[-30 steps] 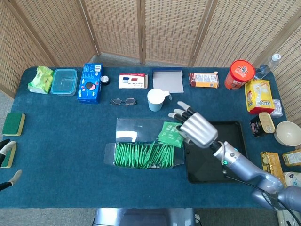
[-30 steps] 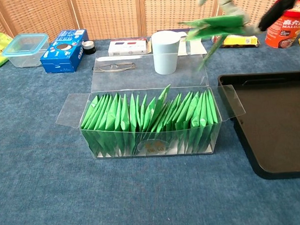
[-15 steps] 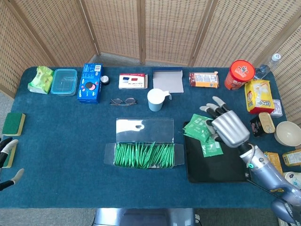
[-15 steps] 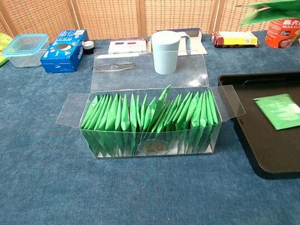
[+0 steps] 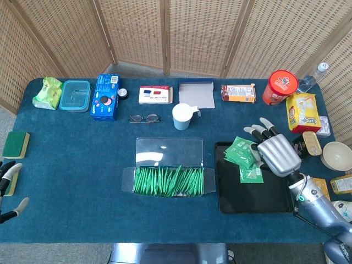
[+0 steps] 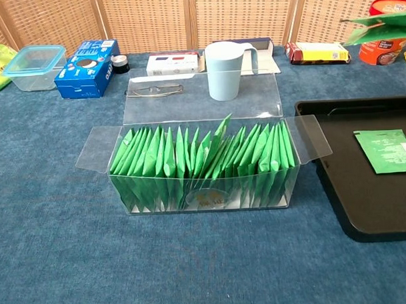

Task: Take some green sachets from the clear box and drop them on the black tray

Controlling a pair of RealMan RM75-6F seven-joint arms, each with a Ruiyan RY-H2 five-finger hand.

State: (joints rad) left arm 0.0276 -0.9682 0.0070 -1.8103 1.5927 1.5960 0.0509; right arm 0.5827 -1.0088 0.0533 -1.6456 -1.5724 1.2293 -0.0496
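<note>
The clear box (image 5: 168,181) sits at the table's middle with its lid folded back, packed with upright green sachets (image 6: 203,162). To its right lies the black tray (image 5: 236,201), also seen in the chest view (image 6: 355,213). My right hand (image 5: 278,154) hovers over the tray's far right part and holds a small bunch of green sachets (image 5: 242,151), which show high in the air in the chest view (image 6: 378,22). One loose sachet (image 6: 386,150) lies flat on the tray. My left hand (image 5: 11,169) sits at the left edge, fingers apart, holding nothing.
A white cup (image 5: 182,116) and glasses (image 5: 144,118) stand behind the box. Snack packs, a red can (image 5: 281,87) and a bowl (image 5: 336,155) crowd the right side. A blue box (image 5: 105,97), a plastic container (image 5: 75,94) and sponges (image 5: 15,144) are on the left.
My right hand carried the sachets from above the box rightward over the tray. One sachet dropped out and now lies flat on the tray.
</note>
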